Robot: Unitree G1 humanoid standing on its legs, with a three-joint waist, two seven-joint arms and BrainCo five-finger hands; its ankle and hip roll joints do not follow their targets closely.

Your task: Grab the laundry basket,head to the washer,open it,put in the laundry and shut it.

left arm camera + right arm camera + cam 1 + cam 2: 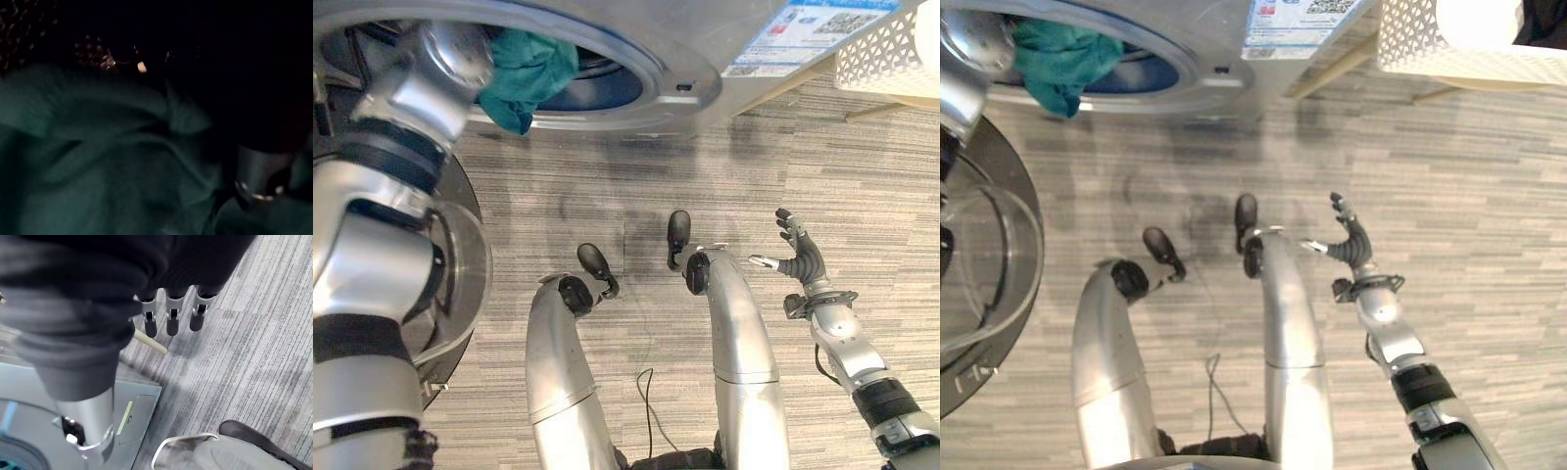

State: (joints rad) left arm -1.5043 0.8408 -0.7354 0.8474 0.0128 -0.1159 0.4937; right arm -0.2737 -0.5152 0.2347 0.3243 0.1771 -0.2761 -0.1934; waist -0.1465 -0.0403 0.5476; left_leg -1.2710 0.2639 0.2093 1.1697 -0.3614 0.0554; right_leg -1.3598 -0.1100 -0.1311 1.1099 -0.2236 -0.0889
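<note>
The silver washer stands ahead with its round opening uncovered. A teal cloth hangs over the lower lip of the drum, part inside and part outside. My left arm reaches in from the left up to that opening. In the left wrist view, part of my left hand lies against the same teal cloth in the dark drum. My right hand hovers open over the carpet to the right, holding nothing, with its fingers straight. The white perforated laundry basket sits to the right of the washer.
The washer's round glass door is swung open on the left, beside my left arm. A light wooden leg stands below the basket, next to the washer's corner. Grey striped carpet covers the floor in front.
</note>
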